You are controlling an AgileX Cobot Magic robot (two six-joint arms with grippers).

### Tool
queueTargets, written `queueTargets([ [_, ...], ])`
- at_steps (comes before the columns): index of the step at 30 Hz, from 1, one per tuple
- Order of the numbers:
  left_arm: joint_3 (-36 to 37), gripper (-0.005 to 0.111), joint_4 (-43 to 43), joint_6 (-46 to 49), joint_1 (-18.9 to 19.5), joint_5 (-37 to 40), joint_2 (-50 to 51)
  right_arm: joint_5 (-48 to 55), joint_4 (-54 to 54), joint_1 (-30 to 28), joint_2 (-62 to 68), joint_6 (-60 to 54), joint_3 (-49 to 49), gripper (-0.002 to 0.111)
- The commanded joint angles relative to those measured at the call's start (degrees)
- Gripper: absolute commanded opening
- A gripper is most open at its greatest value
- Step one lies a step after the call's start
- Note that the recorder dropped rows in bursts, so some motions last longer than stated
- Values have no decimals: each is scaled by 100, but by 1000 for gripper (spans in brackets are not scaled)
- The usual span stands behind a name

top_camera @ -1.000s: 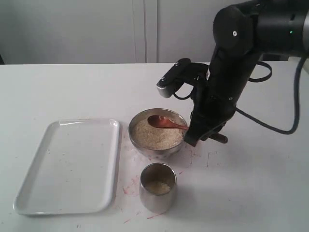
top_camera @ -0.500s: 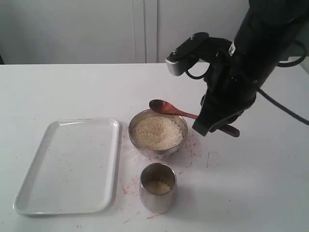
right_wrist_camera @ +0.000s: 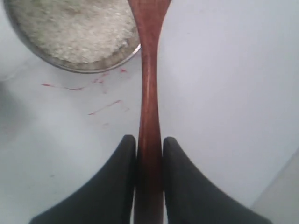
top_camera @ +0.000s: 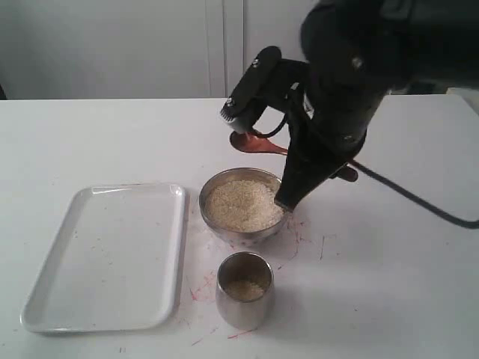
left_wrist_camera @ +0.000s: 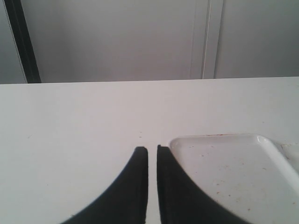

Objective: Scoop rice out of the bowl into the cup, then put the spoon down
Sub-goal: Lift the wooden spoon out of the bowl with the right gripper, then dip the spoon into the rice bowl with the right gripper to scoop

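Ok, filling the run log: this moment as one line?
right end effector: shut on spoon | spoon: aloft near bowl | cup: some rice inside | left end effector: shut, empty

The bowl [top_camera: 241,234] and cup [top_camera: 245,308] are shiny metal. The spoon [right_wrist_camera: 149,93] is smooth wood. The tray [top_camera: 112,254] looks glossy.

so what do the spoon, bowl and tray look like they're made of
spoon: looks like wood, smooth and reddish-brown, with a soft satin sheen.
bowl: probably steel, polished; its wall shows mirror-like reflections.
tray: white and glossy with rounded edges, perhaps plastic or melamine; the look leaves that open.
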Motion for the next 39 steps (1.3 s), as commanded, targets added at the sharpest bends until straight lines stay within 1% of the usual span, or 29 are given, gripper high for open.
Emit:
queueTargets([
  [1, -42, 14, -26, -31, -32, -17, -8, 376, -1566, 448, 473, 857, 16, 0],
  [4, -42, 14, -26, -31, -32, -17, -8, 438, -1851, 593, 786, 857, 16, 0],
  [8, -42, 14, -26, -31, -32, -17, -8, 438, -2021, 616, 1042, 857, 69, 0],
  [15, -42, 14, -26, -31, -32, -17, -8, 154, -2688, 616, 1052, 918, 865, 0],
  [21, -42, 14, -26, -31, -32, -17, -8, -627, -3530, 748, 859, 2021, 1532, 0],
  [25, -42, 14, -26, -31, -32, -17, -8, -802, -3878, 818, 834, 2140, 1785, 0],
  [28, -42, 14, -26, -31, -32, -17, -8, -813, -4593, 818, 855, 2681, 1955, 0],
  [31, -42, 14, -26, -31, -32, -17, -8, -825, -5015, 818, 855, 2811, 2084, 0],
  [39, -42, 14, -26, -31, -32, -17, -8, -991, -5230, 818, 865, 2788, 2199, 0],
])
